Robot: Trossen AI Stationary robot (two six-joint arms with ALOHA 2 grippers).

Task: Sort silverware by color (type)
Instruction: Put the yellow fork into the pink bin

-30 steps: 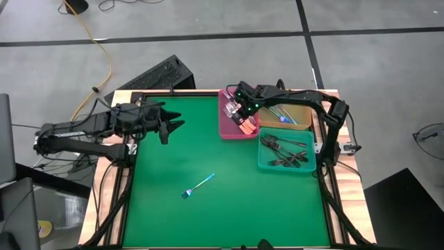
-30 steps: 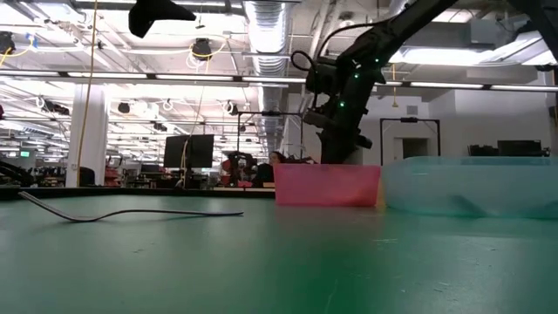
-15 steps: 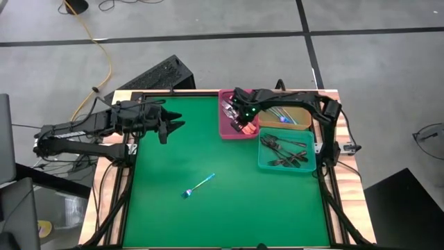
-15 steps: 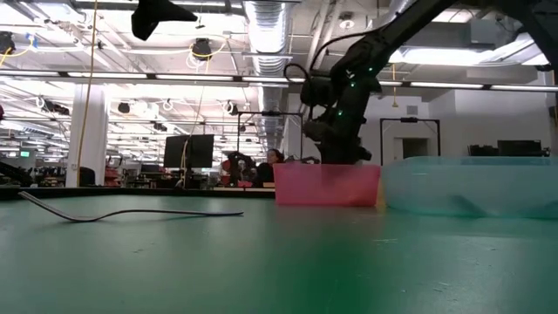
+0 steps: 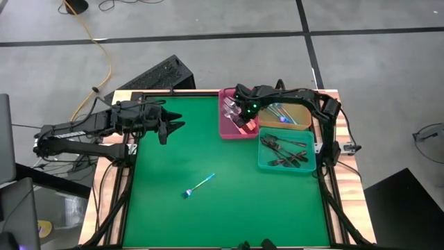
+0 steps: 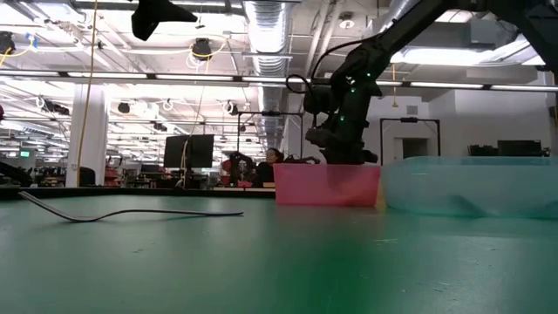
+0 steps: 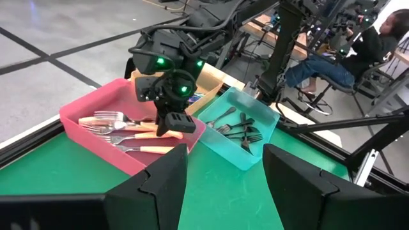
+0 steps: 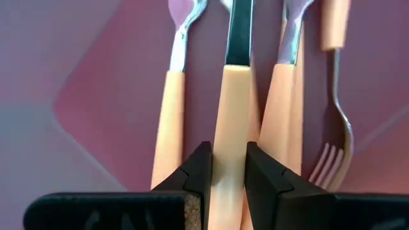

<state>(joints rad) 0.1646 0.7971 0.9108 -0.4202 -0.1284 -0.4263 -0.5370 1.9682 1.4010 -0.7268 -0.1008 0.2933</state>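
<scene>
Between my right gripper's (image 8: 223, 167) two dark fingers I am pinching a tan-handled silver fork (image 8: 230, 128), having dipped low into the pink plastic bin (image 5: 223, 132) and now easing downward. That suggests it is nearly delivered. Beyond the bin, one iridescent blue fork (image 5: 198, 185) is lying unsorted on the green mat (image 5: 180, 160); my left gripper (image 5: 172, 126) is hovering spread, waiting.

Three bins (image 5: 238, 132) — one blue fork (image 5: 199, 185) loose
</scene>
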